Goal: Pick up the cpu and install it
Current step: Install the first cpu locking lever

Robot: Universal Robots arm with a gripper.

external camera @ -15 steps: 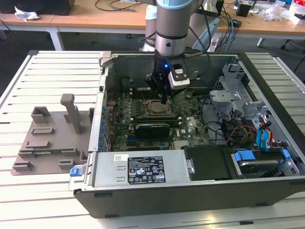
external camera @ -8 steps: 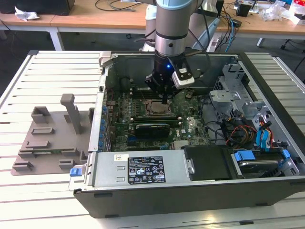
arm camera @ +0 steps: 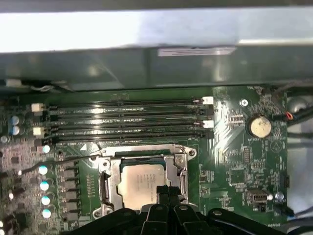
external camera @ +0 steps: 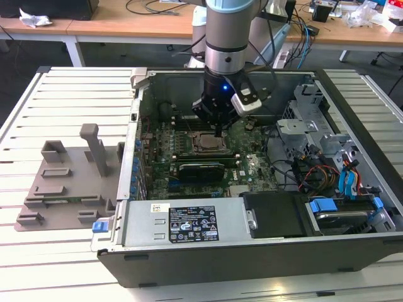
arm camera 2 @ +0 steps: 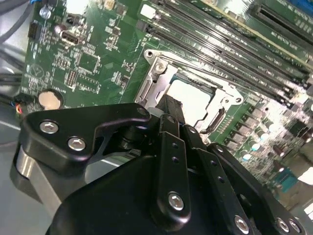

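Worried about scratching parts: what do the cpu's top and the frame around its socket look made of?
The cpu top looks like pale, matte silver metal, reflecting light softly. The socket frame seems to be bare stamped steel, brighter with sharp glints along its edges. Both look hard.

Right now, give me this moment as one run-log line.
pincer: over socket, fingers together | cpu: seated in socket | case: open

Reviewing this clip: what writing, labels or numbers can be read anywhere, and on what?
None can be read.
Black label on the metal box at the case front: print too small.
White sticker beside it: too small.
Cpu top, sitting in the socket: faint marks, blurred.
Pale sticker on the case wall: blurred.
Green board markings: too small.
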